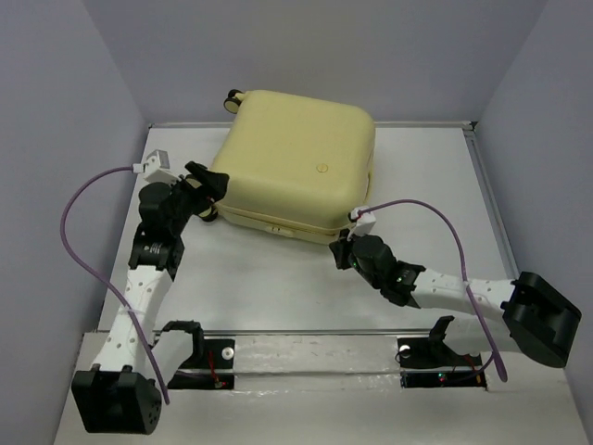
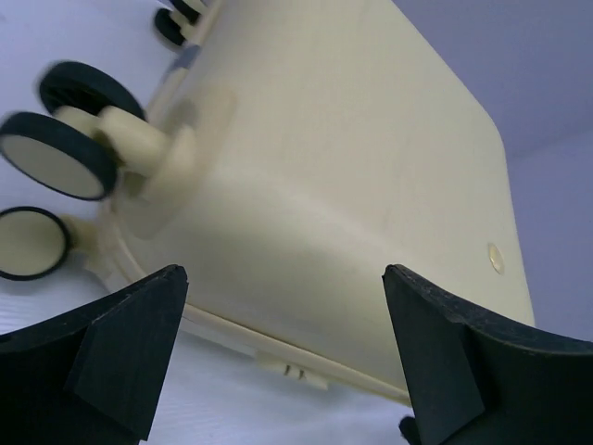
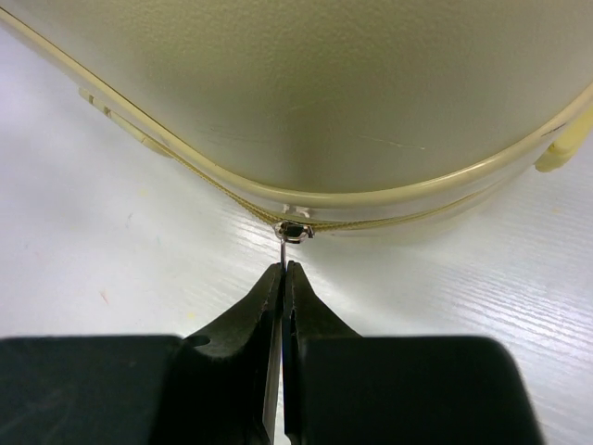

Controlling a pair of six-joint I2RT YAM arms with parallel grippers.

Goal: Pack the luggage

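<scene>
Though hard-shelled, softly rounded luggage (image 1: 296, 158), wiry zipper pull (image 3: 281, 248) in right tool (image 3: 283, 271).

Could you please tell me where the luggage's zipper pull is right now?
In the right wrist view, the zipper pull sits at the near right corner seam of the luggage, pinched by the right gripper.

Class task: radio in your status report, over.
Left gripper open by caster wheels. Right gripper shut on metal zipper pull. Pale yellow hard-shell suitcase closed, flat. No obstruction seen.
</scene>
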